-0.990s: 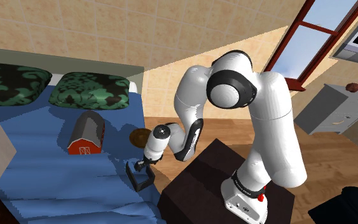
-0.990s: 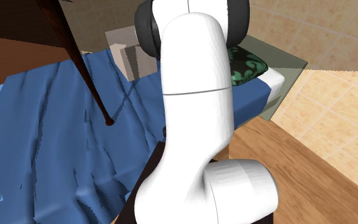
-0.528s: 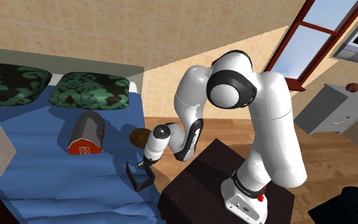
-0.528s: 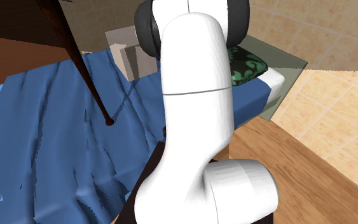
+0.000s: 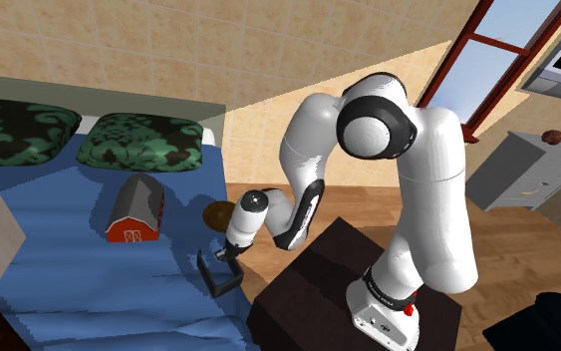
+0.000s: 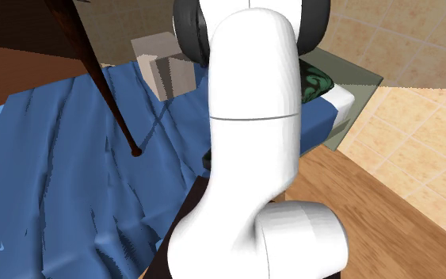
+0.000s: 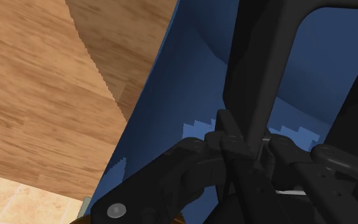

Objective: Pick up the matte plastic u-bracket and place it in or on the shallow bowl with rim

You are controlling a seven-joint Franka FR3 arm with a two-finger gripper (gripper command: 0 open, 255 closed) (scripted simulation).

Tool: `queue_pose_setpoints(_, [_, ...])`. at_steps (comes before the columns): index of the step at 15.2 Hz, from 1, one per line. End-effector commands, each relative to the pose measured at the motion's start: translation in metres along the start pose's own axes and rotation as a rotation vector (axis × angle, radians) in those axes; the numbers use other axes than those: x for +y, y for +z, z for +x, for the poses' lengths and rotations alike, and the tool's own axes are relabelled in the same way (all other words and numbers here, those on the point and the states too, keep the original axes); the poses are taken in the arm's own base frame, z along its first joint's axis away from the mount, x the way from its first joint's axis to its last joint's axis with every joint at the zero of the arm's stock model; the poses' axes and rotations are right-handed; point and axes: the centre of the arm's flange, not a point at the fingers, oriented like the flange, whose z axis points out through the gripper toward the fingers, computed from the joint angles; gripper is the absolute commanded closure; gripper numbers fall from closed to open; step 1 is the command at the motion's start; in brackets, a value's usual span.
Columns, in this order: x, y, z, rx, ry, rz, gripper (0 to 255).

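Since the earlier frame, the upper links of the white Franka arm (image 5: 429, 189) have been swung toward the shoulder view's right, while the all-black two-finger gripper (image 5: 226, 261) has been kept almost where it was. Nearest in that view, the dark box stand (image 5: 308, 289) is seen beside the blue bed cover (image 5: 69, 264). Just past the stand, at the bed's edge, the black matte U-shaped bracket (image 5: 206, 274) is held under the gripper. In the wrist view the gripper (image 7: 254, 145) is seen pinched on one upright limb of the bracket (image 7: 266, 63), with blue cover and wooden floor (image 7: 37, 95) behind. Whether the bracket touches the cover cannot be told. Just beyond the gripper, the brown shallow bowl (image 5: 216, 213) lies on the bed, partly hidden by the arm. Farther off stands a red barn-shaped box with a grey roof (image 5: 135, 211), and farthest lie two green patterned pillows (image 5: 140, 143).
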Motion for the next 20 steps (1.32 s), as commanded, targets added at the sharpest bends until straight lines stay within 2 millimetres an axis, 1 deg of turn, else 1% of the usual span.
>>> queue_pose_setpoints(1, [0.001, -0.011, 0.002, 0.0, -0.001, 0.0, 255])
queue_pose_setpoints(17, [0.001, -0.094, 0.016, 0.0, -0.001, 0.0, 255])
queue_pose_setpoints(20, [0.021, -0.09, 0.05, 0.0, -0.001, 0.0, 255])
